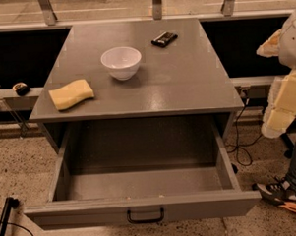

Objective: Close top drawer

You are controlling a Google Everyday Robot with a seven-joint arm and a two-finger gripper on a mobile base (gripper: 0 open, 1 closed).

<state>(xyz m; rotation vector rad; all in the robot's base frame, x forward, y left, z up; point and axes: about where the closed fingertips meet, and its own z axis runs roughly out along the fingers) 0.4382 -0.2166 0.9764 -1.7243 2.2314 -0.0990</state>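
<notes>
Top drawer (83, 213) stands fully extended beneath the desk (186, 84) top. Claw (277, 118) sits right of the drawer, clear of it; claw is open.

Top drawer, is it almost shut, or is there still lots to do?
Nothing looks done yet: the top drawer is pulled far out, with its inside showing. In hand: the gripper is at the right edge of the view, beside the cabinet, not touching the drawer or its black handle. Left to do: get to the drawer front and push it all the way in.
</notes>
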